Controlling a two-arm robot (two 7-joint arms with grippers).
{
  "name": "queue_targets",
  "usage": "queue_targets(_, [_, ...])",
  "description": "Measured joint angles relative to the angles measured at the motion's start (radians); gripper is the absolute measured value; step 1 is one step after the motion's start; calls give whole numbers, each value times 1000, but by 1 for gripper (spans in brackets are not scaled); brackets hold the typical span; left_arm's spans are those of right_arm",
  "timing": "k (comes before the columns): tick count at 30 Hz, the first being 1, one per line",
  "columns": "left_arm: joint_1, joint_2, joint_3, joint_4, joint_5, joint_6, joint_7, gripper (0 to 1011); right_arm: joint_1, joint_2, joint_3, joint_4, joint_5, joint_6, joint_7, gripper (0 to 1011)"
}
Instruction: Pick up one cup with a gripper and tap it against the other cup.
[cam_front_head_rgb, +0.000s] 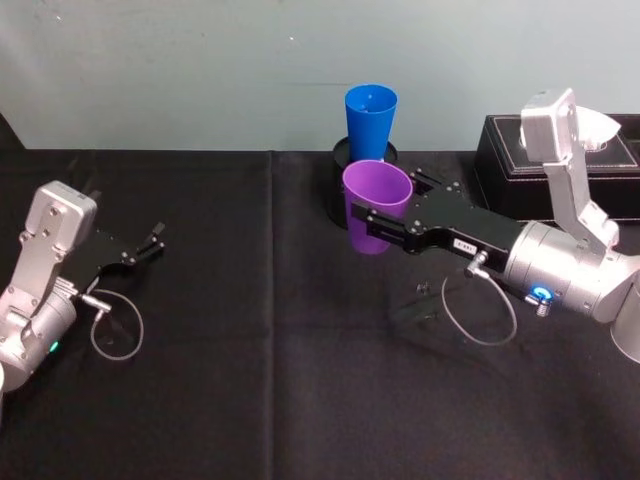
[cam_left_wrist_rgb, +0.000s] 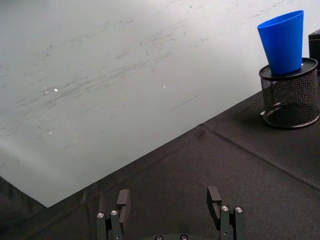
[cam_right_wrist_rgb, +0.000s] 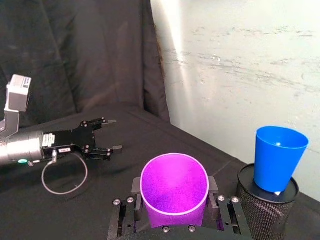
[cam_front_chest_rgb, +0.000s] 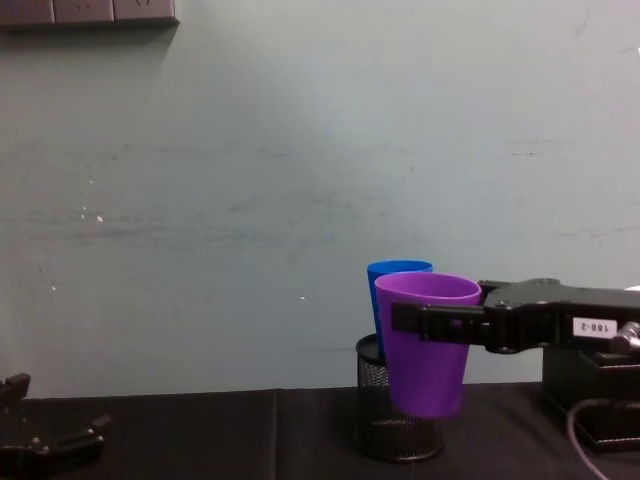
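Note:
My right gripper (cam_front_head_rgb: 385, 205) is shut on the purple cup (cam_front_head_rgb: 377, 200), with one finger on each side, and holds it upright above the table. The purple cup (cam_front_chest_rgb: 425, 340) hangs in front of the blue cup (cam_front_chest_rgb: 398, 268). The blue cup (cam_front_head_rgb: 371, 120) stands upright on an upturned black mesh pen holder (cam_front_head_rgb: 335, 190) at the back. In the right wrist view a gap shows between the purple cup (cam_right_wrist_rgb: 174, 187) and the blue cup (cam_right_wrist_rgb: 277, 157). My left gripper (cam_front_head_rgb: 155, 240) rests open and empty at the left, far from both cups.
A black box (cam_front_head_rgb: 520, 170) sits at the back right beside the mesh holder. A black cloth (cam_front_head_rgb: 250, 380) covers the table and a pale wall (cam_front_head_rgb: 200, 70) stands close behind it. Thin cable loops hang under both wrists.

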Motion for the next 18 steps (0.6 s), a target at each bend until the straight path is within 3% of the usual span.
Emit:
queue_targets(11, [0,0,0,0,0,0,0,1005,30,16,-31,-4,1,15,-8,741])
queue_targets(18, [0,0,0,0,0,0,0,1005,30,17,-33,-3,1,17,-10,741])
